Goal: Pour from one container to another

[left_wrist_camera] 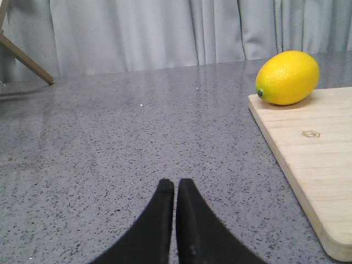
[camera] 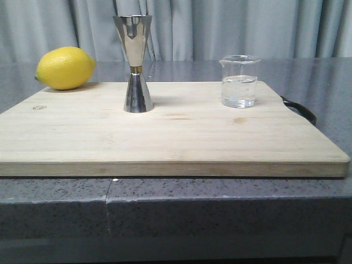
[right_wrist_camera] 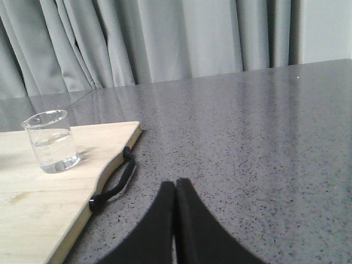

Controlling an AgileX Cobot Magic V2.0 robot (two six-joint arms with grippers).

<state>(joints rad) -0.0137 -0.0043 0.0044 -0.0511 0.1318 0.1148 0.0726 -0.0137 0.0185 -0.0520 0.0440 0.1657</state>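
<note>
On our pale wooden board (camera: pixel 165 137), the small clear glass beaker (camera: pixel 240 81) stands at 3 o'clock from the tall steel hourglass jigger (camera: pixel 136 63). Our left gripper (left_wrist_camera: pixel 175 190) and right gripper (right_wrist_camera: pixel 175 190) are clenched, empty.

We see the cutting board (camera: pixel 165 137) lying on the counter (camera: pixel 55 209) across the middle of the front frame, with the jigger (camera: pixel 136 63) standing upright on it left of centre and the beaker (camera: pixel 240 81) upright on it to the right, well apart from the jigger. The lemon (camera: pixel 65 67) sits at the board's far left corner in the upper left of the frame, and the strap (camera: pixel 300 109) lies on the counter just off the board's right edge, with the curtain (camera: pixel 220 27) behind everything along the top.
</note>
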